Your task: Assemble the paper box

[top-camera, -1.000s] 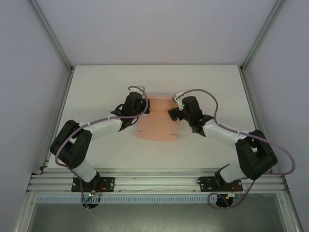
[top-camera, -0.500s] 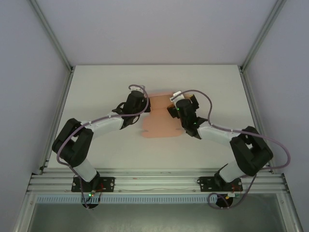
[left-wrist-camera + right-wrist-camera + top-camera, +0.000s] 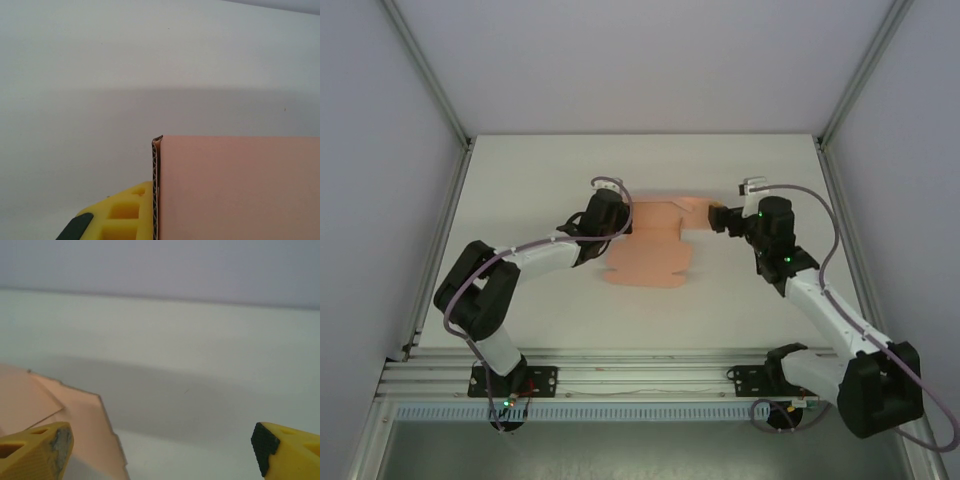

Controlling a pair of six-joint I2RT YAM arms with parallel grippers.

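The paper box is a salmon-pink die-cut sheet lying mostly flat in the middle of the table. My left gripper is at its left edge and shut on it. In the left wrist view a raised card panel stands against one yellow finger; the other finger is hidden behind the card. My right gripper sits just right of the sheet's upper right flap, open wide. Its fingers show nothing between them, and the flap's edge lies by the left one.
The white table is bounded by grey walls at the back and sides and a metal rail at the near edge. Purple cables loop over both arms.
My right gripper has swung from over the sheet's upper right part out to the right, off the card. The left gripper has kept its hold and barely moved.
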